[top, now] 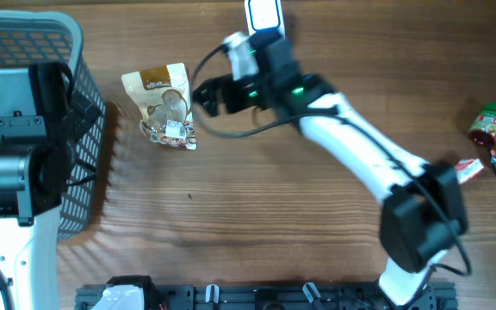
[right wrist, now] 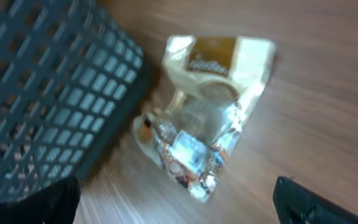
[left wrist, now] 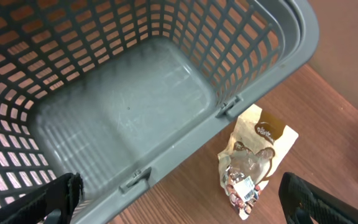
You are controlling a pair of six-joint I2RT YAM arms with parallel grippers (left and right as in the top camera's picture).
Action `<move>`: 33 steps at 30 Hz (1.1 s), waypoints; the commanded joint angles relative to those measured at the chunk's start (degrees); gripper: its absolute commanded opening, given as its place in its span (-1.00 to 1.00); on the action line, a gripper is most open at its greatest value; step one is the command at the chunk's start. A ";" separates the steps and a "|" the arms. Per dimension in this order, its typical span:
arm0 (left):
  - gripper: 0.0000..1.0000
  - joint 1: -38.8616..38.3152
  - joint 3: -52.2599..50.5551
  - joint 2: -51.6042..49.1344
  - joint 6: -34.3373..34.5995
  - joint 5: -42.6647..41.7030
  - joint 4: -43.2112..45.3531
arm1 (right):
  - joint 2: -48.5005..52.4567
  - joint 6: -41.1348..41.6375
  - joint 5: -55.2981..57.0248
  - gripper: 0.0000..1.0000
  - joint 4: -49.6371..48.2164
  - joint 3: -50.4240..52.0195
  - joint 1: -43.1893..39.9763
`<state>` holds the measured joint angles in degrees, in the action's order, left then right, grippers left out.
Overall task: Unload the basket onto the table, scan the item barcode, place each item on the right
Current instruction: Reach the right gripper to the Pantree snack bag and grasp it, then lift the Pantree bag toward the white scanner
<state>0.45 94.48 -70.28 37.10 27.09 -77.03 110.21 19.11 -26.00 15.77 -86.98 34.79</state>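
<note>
Lying flat beside basket [top: 89,138]: snack pouch [top: 164,108]; right jaws spread.

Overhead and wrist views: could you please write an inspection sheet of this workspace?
Surface: wooden table.
Job's things: snack pouch lies flat beside the grey basket.
Clutter: green-lidded jar and red packets at the right edge; white and blue device at the far edge.
Hands: left hand open above the basket; right hand open next to the pouch, holding nothing.
Cables: black cable loops beside the right arm.
Surroundings: black rail along the near edge.
</note>
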 commanded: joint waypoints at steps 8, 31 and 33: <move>1.00 0.31 0.35 -0.02 -0.70 -0.09 0.04 | 24.48 -2.45 4.98 1.00 -21.75 -11.91 5.53; 1.00 0.31 0.35 -0.02 -0.70 -0.09 0.02 | 36.37 -0.90 16.94 -0.90 -20.74 -17.38 8.50; 1.00 0.31 0.35 -0.02 -0.70 -0.09 0.04 | 34.75 -0.98 18.80 -0.91 -17.38 -17.38 7.21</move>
<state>0.47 94.48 -70.28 37.10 27.09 -77.12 144.33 17.34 -10.04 -5.26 -104.09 43.44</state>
